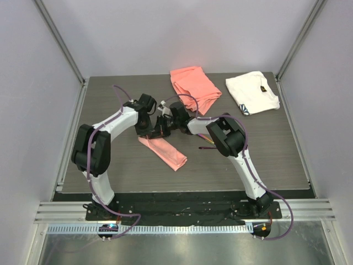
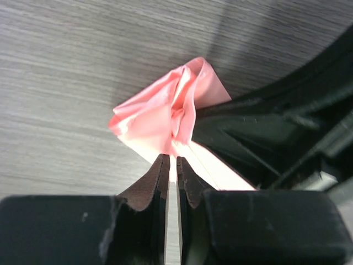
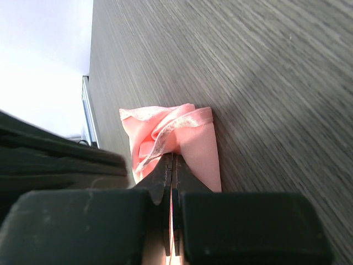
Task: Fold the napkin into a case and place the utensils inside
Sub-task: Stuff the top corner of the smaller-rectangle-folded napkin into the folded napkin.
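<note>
You have both grippers meeting nose to nose over the middle of the table (image 1: 248,157), a little left of centre, at the far-left end of the napkin (image 1: 165,153). The napkin is folded into a narrow strip that runs on a slant from there toward the near-right, flat on the table except for that end, which is bunched into a crumpled peak between the two sets of fingers. Your right gripper (image 3: 172,158) has its fingers pressed together and is pinching the bunched edge, with pink cloth showing in the seam between them. Your left gripper (image 2: 171,160) comes at the same bunch from the other side. Its fingers stand a thin slit apart, the cloth is right at their tips and pale pink shows through the slit, but you cannot tell whether they squeeze it. A coral cloth (image 1: 194,88) lies crumpled at the middle of the far edge, well apart from the napkin. A white cloth (image 1: 252,93) with a dark mark lies at the far-right corner. A thin dark sliver (image 1: 205,145) shows beside the right forearm, too small to make out.
</note>
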`<state>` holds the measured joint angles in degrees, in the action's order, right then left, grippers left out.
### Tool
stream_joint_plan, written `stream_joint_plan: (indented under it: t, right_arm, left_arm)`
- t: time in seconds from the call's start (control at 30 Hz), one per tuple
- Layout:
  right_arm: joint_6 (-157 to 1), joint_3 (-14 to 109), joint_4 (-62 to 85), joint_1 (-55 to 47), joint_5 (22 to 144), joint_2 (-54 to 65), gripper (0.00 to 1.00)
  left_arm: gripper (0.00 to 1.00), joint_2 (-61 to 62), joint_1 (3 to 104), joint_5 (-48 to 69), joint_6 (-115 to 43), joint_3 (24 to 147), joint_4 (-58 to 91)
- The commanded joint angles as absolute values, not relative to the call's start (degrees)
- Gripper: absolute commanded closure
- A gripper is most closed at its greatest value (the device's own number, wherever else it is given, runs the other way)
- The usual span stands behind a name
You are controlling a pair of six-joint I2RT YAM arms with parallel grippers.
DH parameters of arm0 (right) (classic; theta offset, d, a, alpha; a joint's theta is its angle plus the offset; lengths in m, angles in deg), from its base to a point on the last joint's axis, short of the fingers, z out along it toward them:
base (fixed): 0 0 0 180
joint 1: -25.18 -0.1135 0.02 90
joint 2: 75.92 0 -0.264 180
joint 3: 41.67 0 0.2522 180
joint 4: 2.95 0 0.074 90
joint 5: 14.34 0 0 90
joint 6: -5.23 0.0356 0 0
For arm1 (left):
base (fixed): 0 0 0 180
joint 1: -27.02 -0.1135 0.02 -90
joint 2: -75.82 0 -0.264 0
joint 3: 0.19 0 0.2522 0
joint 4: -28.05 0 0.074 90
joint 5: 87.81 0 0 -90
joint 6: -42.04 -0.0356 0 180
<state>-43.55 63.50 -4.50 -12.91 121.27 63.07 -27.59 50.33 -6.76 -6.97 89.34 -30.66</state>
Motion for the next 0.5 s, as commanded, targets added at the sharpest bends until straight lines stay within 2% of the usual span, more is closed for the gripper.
stream_joint_plan:
  t: [0.0,0.3,0.47]
  right_arm:
    - [-45.9,64.3,-1.1,-13.2,120.1,62.1,0.99]
    - [-46.3,64.2,-0.5,-13.2,120.1,61.7,0.99]
    - [-47.2,64.4,0.5,-13.3,120.0,61.3,0.99]
  left_arm:
    - [0.85,-29.4,51.0,-8.0,-8.1,92.0,-30.9]
    - [0.83,-33.2,51.2,-12.0,-9.3,94.2,-31.9]
    - [0.92,-33.5,51.1,-13.5,-9.5,94.6,-32.2]
